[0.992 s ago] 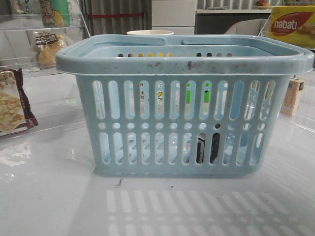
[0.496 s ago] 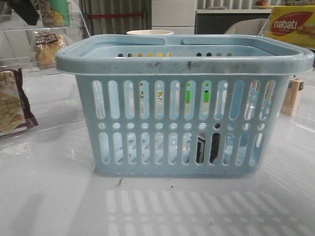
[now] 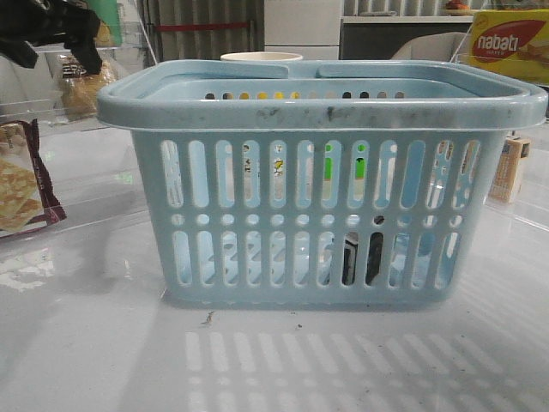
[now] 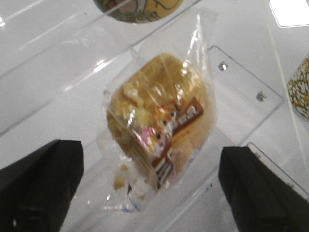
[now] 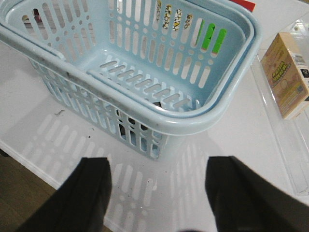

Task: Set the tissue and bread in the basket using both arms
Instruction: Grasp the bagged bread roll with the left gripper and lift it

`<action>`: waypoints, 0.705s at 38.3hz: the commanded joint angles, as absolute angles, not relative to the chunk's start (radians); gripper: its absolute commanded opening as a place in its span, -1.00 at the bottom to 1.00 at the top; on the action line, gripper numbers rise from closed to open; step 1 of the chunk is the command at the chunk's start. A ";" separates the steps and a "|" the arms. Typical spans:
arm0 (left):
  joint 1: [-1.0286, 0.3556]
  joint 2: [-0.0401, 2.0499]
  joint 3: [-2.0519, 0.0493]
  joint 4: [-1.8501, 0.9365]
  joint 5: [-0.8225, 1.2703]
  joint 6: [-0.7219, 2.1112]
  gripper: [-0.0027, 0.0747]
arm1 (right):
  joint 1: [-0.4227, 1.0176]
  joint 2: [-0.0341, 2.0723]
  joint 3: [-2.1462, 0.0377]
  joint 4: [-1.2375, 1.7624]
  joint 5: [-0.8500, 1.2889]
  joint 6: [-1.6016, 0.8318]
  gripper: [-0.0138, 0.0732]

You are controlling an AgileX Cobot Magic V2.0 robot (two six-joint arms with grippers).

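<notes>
White, glossy tabletop runs under everything, with the large light-blue slotted plastic basket [image 3: 322, 180] planted in the middle and clear acrylic shelving off behind its left corner. Up there, on the shelf, sits the golden-brown bread in its clear crinkly plastic bag with a dark label [image 4: 159, 133], well apart from the basket. The left gripper [image 4: 145, 186] hangs over it with its jaws spread wide on either side, nothing in them. I'd guess that loaf is light and squashy and the film slick, so a gentle pinch across the middle of the bread itself looks safer than grabbing the loose bag top. The right gripper [image 5: 157, 193] hovers spread and empty, just beside the basket's near corner. A dark flat thing shows through the basket's lower slots; I can't tell if it is the tissue.
</notes>
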State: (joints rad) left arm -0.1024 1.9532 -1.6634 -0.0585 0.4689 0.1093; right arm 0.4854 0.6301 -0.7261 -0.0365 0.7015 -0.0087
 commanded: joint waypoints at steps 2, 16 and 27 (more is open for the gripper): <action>-0.098 1.950 -1.736 -0.074 0.371 0.100 0.56 | 0.485 0.628 -0.751 -0.044 0.630 -0.018 0.53; -0.098 1.966 -1.750 -0.074 0.382 0.100 -0.38 | 0.485 0.628 -0.751 -0.044 0.630 -0.018 0.53; -0.106 1.841 -1.751 -0.083 0.455 0.100 -0.70 | 0.485 0.628 -0.751 -0.044 0.630 -0.018 0.53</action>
State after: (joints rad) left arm -0.0984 1.9678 -1.7112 -0.0706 0.5138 0.1093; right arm 0.4854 0.6301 -0.7261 -0.0365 0.7015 -0.0087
